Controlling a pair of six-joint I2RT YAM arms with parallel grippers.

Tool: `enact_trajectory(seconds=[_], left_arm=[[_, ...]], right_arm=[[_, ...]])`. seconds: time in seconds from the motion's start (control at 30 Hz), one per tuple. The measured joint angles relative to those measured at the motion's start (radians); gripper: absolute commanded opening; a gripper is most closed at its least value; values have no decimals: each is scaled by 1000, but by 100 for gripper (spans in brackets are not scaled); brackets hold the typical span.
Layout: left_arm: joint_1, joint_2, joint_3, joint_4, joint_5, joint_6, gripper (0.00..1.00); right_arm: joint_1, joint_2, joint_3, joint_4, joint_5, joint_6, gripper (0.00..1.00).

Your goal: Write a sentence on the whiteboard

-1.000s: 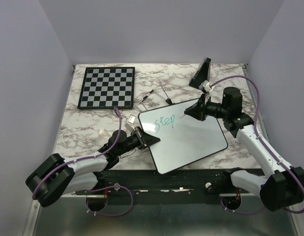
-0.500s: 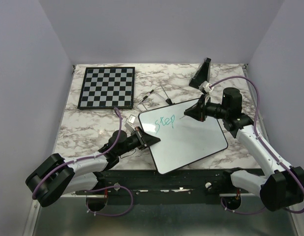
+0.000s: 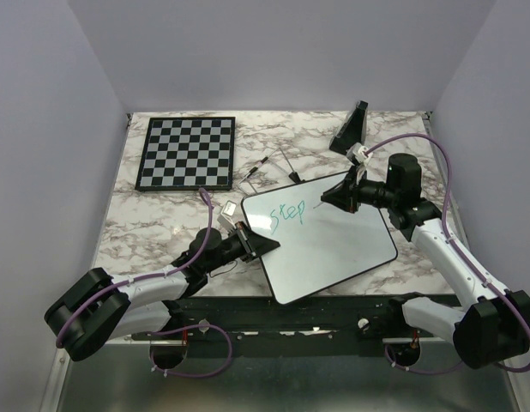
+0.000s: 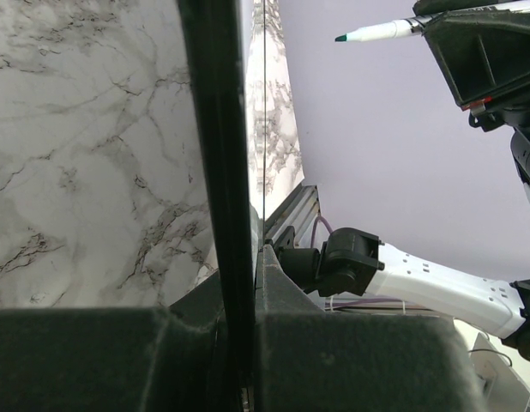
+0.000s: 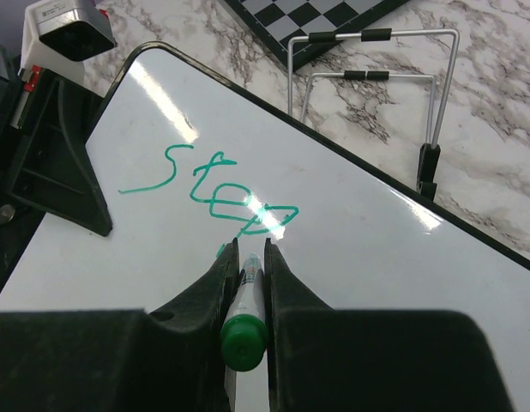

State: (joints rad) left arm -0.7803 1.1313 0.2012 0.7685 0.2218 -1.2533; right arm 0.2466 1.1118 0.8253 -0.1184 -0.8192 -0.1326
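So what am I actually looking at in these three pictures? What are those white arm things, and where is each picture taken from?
Those are two robot arms bolted at the near edge of a marble table. The wide picture comes from a fixed camera above and behind them. The other two come from small cameras on the wrists, each looking along that arm's own fingers.

The left pincer is clamped on the edge of a whiteboard, steadying it. The right pincer holds a green marker, pointed at the board close to the green word "Step".

Also on the table are a chessboard, a wire stand and, at the back, a black wedge-shaped piece.
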Motion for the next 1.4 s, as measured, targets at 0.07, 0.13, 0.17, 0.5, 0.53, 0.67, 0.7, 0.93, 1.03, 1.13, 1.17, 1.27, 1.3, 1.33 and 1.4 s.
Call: enact_trajectory(seconds=[0.07,0.13,0.17,0.5,0.53,0.67,0.7,0.93,1.03,1.13,1.17,1.27,1.3,1.33,1.4], left_arm=[[0,0,0,0,-1,0,0],[-1,0,0,0,-1,0,0],[-1,0,-1,1,-1,0,0],[-1,-1,-1,0,-1,0,0],[-1,-1,-1,0,-2,0,0],[-1,-2,-1,0,-1,0,0],[-1,-2,-1,0,-1,0,0],[-1,-2,-1,0,-2,0,0],[-1,-2,-1,0,-1,0,0],[-1,-2,-1,0,-1,0,0],[-1,-2,-1,0,-1,0,0],[-1,-2,-1,1,-1,0,0],[-1,-2,-1,0,-1,0,0],[-1,-2,-1,1,-1,0,0],[-1,-2,-1,0,-1,0,0]], right_arm=[[0,0,0,0,5,-3,1],[0,0,-1,2,10,-7,1],[0,0,-1,3,11,-9,1],[0,3,-2,7,31,-29,1],[0,4,-3,9,34,-32,1],[0,6,-14,23,48,-37,1],[0,7,-19,26,50,-38,1],[0,24,-48,90,100,-25,1],[0,37,-66,130,136,-5,1],[0,40,-95,187,176,23,1],[0,43,-101,206,186,32,1],[5,61,-103,256,209,58,1],[10,68,-103,269,217,66,1],[14,72,-103,280,226,74,1],[24,79,-103,301,236,88,1]])
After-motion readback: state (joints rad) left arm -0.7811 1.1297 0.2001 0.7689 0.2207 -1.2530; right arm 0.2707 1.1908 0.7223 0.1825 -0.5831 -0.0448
